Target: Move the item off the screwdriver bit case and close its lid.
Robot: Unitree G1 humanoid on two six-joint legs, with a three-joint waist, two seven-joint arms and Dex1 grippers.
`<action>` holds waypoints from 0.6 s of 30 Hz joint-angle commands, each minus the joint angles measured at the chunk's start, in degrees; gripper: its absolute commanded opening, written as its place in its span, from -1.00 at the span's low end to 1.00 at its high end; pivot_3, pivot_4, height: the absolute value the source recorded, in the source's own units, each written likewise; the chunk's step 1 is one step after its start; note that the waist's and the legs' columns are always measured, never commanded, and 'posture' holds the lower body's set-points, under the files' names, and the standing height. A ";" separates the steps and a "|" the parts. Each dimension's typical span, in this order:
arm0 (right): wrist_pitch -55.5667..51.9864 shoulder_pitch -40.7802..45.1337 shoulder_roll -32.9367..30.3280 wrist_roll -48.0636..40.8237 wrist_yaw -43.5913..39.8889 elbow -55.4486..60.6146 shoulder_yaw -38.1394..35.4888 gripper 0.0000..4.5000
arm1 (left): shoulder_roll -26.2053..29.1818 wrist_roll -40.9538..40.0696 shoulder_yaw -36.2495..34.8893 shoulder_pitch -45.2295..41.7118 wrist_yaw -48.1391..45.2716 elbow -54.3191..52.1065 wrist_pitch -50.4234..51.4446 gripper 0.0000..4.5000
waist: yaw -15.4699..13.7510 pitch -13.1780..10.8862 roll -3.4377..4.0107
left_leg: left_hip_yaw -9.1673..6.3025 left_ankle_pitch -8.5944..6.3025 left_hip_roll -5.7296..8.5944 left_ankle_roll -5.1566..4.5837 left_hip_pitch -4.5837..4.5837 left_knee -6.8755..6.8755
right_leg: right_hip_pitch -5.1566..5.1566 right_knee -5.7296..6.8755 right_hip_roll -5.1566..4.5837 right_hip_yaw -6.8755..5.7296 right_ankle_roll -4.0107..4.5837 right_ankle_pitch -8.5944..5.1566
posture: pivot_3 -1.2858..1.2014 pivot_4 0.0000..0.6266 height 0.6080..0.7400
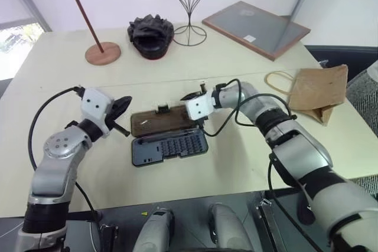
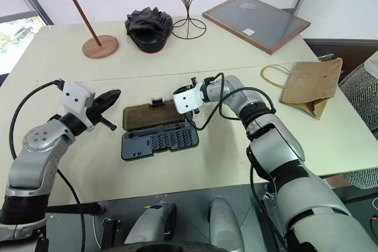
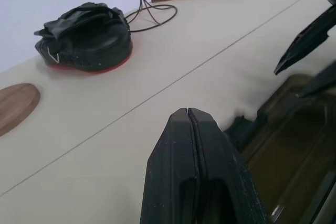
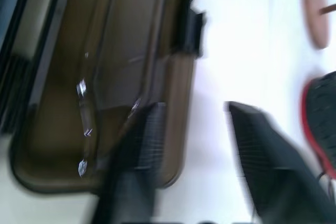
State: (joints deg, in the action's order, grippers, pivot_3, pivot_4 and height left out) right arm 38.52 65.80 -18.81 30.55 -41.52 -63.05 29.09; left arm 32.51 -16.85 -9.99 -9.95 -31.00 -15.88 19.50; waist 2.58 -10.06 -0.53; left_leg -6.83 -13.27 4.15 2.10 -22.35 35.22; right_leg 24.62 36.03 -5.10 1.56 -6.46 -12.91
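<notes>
Now the flat dark grey plastic screwdriver bit case is lying open mid-table, its long axis running left to right, with bare cream table around it. Its brown translucent lid is lying flat on the far side, latch tab pointing away from the robot. The right gripper is hovering spread over the lid's right far corner. The left gripper, pressed together, is pointing at the lid's left end. The tan-brown paper bag is resting well apart, near the table's right edge.
</notes>
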 commanded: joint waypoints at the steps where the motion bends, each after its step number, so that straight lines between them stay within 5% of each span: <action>1: -2.46 0.50 -1.18 -1.14 -2.38 1.22 -0.90 0.78 | -0.11 -1.24 -0.87 -1.40 -0.11 -1.36 0.27 -1.00 | -0.07 0.01 -0.01 | 0.00 0.00 0.00 0.00 0.00 0.00 | -0.01 0.00 0.00 0.00 0.00 0.00 | 0.03 -0.52 1.00; 11: -18.68 -0.38 -0.67 -14.05 -5.42 8.07 -12.41 0.78 | 4.55 -15.60 -3.15 3.33 -6.29 -12.25 15.34 -1.00 | 0.50 -0.03 0.02 | -0.09 0.01 -0.03 0.02 -0.01 -0.04 | 0.01 0.01 0.02 0.02 0.01 -0.01 | 0.03 -0.52 1.00; 18: -26.05 -3.59 -0.35 -16.71 -5.19 18.19 -14.53 0.78 | 6.61 -14.46 -0.78 15.23 -8.65 -15.76 15.96 -1.00 | 0.71 -0.03 0.02 | -0.10 0.01 -0.04 0.01 -0.01 -0.06 | 0.03 0.05 0.06 0.03 0.06 -0.04 | 0.03 -0.52 1.00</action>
State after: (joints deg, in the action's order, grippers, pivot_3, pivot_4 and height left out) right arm 13.50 61.61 -19.34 15.24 -47.08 -48.48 15.79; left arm 38.33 -32.23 -11.21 4.51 -39.03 -30.16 36.70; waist 3.29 -10.09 -0.51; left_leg -6.93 -13.26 4.11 2.11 -22.36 35.16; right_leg 24.65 36.08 -5.05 1.58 -6.40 -12.95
